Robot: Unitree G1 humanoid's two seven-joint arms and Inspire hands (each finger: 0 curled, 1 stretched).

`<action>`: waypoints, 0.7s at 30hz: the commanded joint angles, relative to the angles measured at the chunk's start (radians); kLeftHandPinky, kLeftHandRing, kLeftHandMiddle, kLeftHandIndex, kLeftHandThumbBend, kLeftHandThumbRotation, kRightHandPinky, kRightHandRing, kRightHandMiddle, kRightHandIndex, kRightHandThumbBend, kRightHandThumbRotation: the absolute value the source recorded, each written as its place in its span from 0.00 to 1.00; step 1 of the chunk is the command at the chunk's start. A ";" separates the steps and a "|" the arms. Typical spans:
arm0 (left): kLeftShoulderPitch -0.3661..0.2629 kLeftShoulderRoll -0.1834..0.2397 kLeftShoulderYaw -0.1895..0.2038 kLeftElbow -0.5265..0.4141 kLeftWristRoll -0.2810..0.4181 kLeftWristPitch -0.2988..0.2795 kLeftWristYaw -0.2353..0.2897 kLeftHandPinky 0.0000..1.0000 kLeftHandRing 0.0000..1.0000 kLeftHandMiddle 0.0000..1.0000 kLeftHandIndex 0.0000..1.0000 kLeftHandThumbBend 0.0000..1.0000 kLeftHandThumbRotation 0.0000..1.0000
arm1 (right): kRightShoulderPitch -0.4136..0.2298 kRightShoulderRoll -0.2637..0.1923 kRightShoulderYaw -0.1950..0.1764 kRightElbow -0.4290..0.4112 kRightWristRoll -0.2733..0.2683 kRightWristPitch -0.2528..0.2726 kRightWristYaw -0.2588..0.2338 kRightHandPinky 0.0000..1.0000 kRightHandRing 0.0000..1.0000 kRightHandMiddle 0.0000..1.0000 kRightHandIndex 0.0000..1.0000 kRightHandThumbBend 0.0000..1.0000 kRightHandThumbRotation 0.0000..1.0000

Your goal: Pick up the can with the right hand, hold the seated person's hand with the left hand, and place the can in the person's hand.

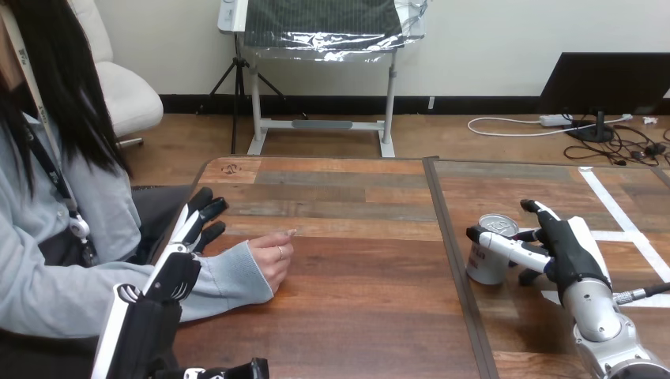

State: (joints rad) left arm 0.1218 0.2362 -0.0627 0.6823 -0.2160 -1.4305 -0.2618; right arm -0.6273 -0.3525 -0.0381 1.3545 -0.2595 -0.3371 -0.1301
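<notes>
Can (483,266) stands upright on the right half of the table (355,316), well apart from the person's hand (272,259) resting near the left edge. Right hand (566,249) is the nearer one: the can sits just left of its palm between spread, near-straight fingers, one lying across its near side, not curled round it. Left hand (194,224) is beside the person's sleeve, fingers straight, holding nothing, and the right hand closing on the can looks like the next step.
</notes>
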 commanded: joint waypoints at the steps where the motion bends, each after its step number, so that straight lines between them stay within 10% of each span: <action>1: -0.033 0.020 -0.009 -0.045 -0.015 0.003 -0.011 0.92 1.00 0.98 0.91 1.00 0.54 | -0.077 0.009 -0.002 -0.010 0.004 -0.019 0.004 0.42 0.56 0.69 0.94 1.00 0.51; 10: -0.045 0.006 0.019 -0.031 0.008 -0.011 -0.014 0.90 0.98 0.98 0.91 1.00 0.54 | -0.077 0.005 0.003 -0.011 0.000 -0.030 0.006 0.62 0.76 0.85 0.94 1.00 0.51; 21: -0.060 -0.004 0.019 -0.020 0.008 -0.017 -0.017 0.87 0.97 0.97 0.91 1.00 0.53 | -0.080 0.002 -0.003 -0.012 0.006 -0.034 0.013 0.48 0.62 0.79 0.94 1.00 0.48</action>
State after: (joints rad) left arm 0.1202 0.2348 -0.0581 0.6777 -0.2201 -1.4303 -0.2780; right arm -0.6273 -0.3516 -0.0385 1.3545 -0.2580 -0.3420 -0.1222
